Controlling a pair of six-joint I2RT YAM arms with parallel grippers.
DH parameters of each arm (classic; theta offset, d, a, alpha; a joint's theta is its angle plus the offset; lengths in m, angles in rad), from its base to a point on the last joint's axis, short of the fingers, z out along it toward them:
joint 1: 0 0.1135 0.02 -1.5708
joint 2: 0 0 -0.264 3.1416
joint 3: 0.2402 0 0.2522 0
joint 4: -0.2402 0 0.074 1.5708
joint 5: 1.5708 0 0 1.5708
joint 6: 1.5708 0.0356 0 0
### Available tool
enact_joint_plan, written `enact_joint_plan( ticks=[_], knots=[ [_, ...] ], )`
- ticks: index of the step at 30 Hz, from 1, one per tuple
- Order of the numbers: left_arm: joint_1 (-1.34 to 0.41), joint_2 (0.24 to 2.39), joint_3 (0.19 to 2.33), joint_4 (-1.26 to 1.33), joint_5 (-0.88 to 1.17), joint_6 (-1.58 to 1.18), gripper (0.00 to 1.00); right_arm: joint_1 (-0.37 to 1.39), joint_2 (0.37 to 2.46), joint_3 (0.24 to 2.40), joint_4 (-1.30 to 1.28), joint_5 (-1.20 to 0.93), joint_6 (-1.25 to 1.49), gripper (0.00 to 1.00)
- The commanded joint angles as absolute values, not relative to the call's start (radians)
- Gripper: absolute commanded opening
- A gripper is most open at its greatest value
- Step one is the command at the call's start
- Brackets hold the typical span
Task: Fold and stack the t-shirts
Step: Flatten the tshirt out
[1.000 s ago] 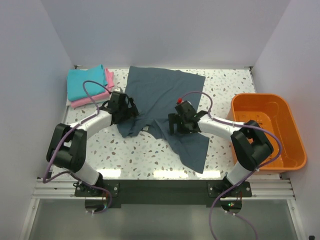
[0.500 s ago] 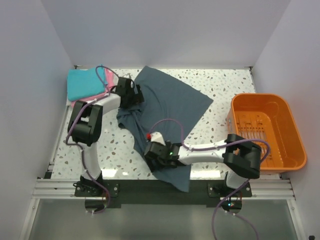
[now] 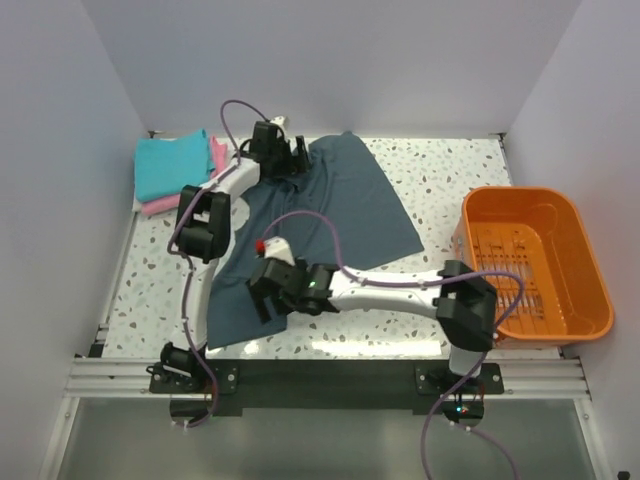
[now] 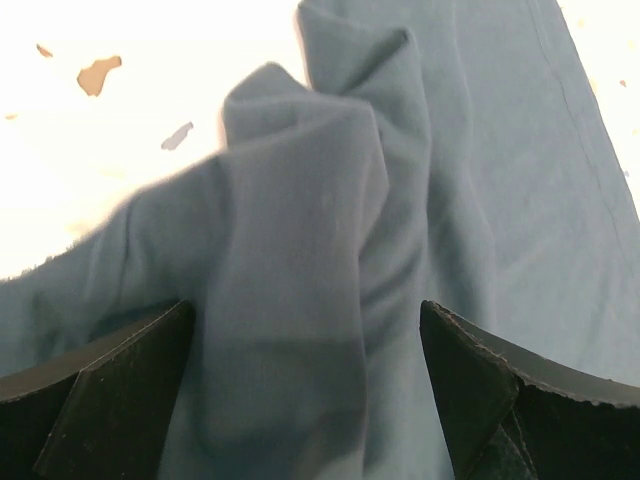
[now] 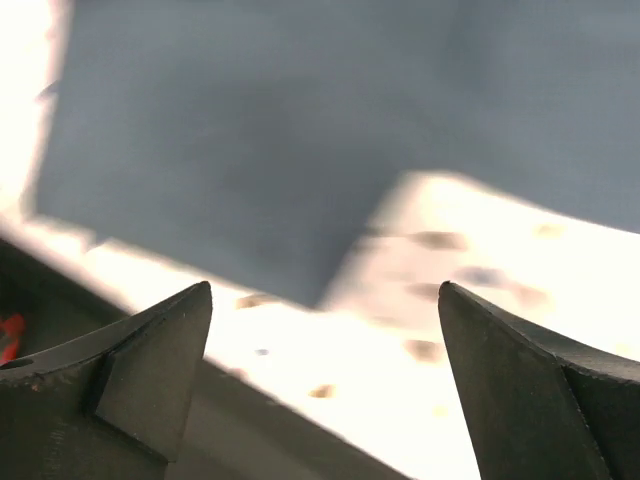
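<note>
The slate blue-grey t-shirt (image 3: 350, 200) lies unfolded in a long diagonal from the table's far middle to its near left. My left gripper (image 3: 287, 158) is open at the shirt's far end. In the left wrist view (image 4: 305, 320) a bunched fold of the shirt (image 4: 300, 200) sits between the spread fingers. My right gripper (image 3: 264, 298) is open over the shirt's near-left part. The right wrist view (image 5: 325, 290) shows the shirt's edge (image 5: 250, 130) and bare table between the fingers. The turquoise t-shirt (image 3: 168, 165) lies folded on the pink t-shirt (image 3: 218, 153) at the far left.
An orange plastic bin (image 3: 585, 300) stands at the right side of the table. White walls close the table in at the back and sides. The black front rail (image 3: 320, 380) runs along the near edge by the arm bases.
My left gripper has moved toward the far edge. My right gripper has swept from the middle to the near left. The slate shirt has been dragged from a spread heap into a long diagonal.
</note>
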State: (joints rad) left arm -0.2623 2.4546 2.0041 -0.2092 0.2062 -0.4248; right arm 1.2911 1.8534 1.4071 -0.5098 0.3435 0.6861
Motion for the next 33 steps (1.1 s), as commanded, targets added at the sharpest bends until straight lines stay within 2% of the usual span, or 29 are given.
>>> enact_joint_plan(
  ticks=[1, 4, 7, 8, 11, 14, 18, 22, 25, 33],
  knots=[
    [-0.265, 2.291, 1.99, -0.284, 0.242, -0.387, 1.0, 1.143, 1.689, 1.289, -0.536, 0.381, 0.707, 0.99],
    [-0.281, 2.136, 1.909, -0.296, 0.184, -0.374, 1.0, 0.971, 1.615, 1.195, -0.517, 0.357, 0.7, 0.99],
    [-0.293, 1.947, 1.732, -0.281, 0.114, -0.385, 1.0, 0.823, 1.612, 1.181, -0.506, 0.388, 0.629, 0.99],
    [-0.293, 1.893, 1.6, -0.255, 0.094, -0.412, 1.0, 0.754, 1.626, 1.192, -0.502, 0.394, 0.606, 0.99],
    [-0.308, 1.635, 1.333, -0.187, 0.016, -0.472, 1.0, 0.634, 1.719, 1.262, -0.5, 0.368, 0.555, 0.99],
    [-0.34, 1.511, 1.104, -0.155, 0.003, -0.534, 1.0, 0.548, 1.84, 1.35, -0.489, 0.326, 0.526, 0.98],
    [-0.362, 1.378, 0.904, -0.138, 0.02, -0.581, 1.0, 0.488, 1.956, 1.449, -0.506, 0.293, 0.518, 0.99],
    [-0.364, 1.388, 0.801, -0.13, 0.03, -0.594, 1.0, 0.466, 1.977, 1.408, -0.496, 0.282, 0.534, 0.99],
    [-0.364, 1.423, 0.75, -0.085, 0.083, -0.597, 1.0, 0.463, 1.928, 1.297, -0.445, 0.27, 0.557, 0.99],
    [-0.361, 1.609, 0.807, -0.072, -0.038, -0.597, 1.0, 0.463, 1.758, 0.991, -0.387, 0.271, 0.656, 0.99]
  ],
)
